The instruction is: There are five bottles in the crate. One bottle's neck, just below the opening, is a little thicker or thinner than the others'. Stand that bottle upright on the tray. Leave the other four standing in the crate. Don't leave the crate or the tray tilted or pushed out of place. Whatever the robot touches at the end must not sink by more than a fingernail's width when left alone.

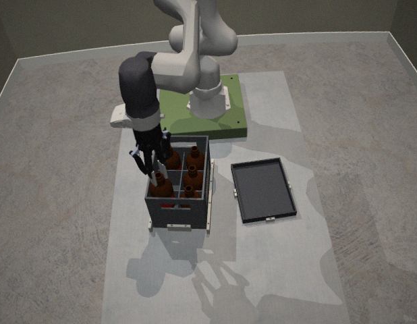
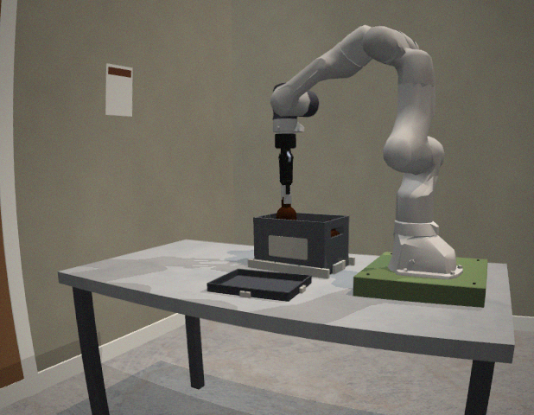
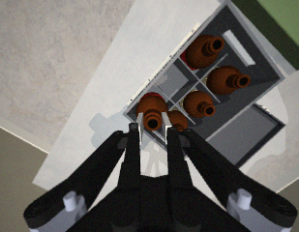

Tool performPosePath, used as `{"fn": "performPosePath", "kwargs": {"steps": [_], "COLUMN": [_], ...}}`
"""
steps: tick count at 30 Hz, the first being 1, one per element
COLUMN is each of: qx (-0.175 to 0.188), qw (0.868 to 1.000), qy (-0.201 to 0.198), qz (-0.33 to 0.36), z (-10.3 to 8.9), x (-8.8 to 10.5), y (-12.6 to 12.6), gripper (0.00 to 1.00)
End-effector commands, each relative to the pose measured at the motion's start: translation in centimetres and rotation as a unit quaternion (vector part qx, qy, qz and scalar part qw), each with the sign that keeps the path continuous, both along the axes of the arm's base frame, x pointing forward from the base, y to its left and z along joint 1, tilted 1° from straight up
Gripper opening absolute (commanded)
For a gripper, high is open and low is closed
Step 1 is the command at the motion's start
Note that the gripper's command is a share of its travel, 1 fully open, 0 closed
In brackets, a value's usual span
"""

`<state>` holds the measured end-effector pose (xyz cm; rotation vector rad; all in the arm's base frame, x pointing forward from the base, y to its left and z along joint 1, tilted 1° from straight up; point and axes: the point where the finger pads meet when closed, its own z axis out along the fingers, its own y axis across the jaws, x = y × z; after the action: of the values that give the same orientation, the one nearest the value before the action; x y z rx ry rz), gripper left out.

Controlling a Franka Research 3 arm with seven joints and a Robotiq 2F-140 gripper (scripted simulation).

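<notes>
My gripper [image 1: 159,176] [image 2: 286,199] [image 3: 152,119] is shut on the neck of a brown bottle [image 1: 161,189] [image 2: 286,213] [image 3: 151,105]. This bottle is upright, partly raised in the crate's front-left compartment as the top camera sees it, its shoulder above the rim. The grey crate [image 1: 177,219] [image 2: 317,252] stands level. Three bottles stand in its right column: back [image 1: 194,160] [image 3: 223,79], middle [image 1: 192,180] [image 3: 196,102] and front [image 1: 189,194] [image 3: 176,119]. Another bottle [image 1: 172,160] [image 3: 202,53] stands back left. The black tray [image 1: 264,192] [image 2: 258,281] [image 3: 246,132] holds nothing. Neck differences cannot be told.
Light stop strips [image 1: 209,205] [image 2: 287,268] line the crate's base, and small blocks [image 1: 270,219] [image 2: 244,293] sit against the tray. Crate dividers and walls surround the held bottle's lower part. The green robot base [image 1: 173,121] [image 2: 419,292] is behind the crate in the top view.
</notes>
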<state>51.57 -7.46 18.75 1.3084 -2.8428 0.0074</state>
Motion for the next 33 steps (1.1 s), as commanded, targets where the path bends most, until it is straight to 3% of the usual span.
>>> {"fn": "performPosePath", "kwargs": {"steps": [1, 33], "qx": [-0.001, -0.001], "qw": [1.0, 1.0], "qy": [0.001, 0.001], "qz": [0.0, 0.0], "z": [0.42, 1.09], "x": [0.01, 0.08], "y": [0.19, 0.24], "gripper": [0.1, 0.1]}}
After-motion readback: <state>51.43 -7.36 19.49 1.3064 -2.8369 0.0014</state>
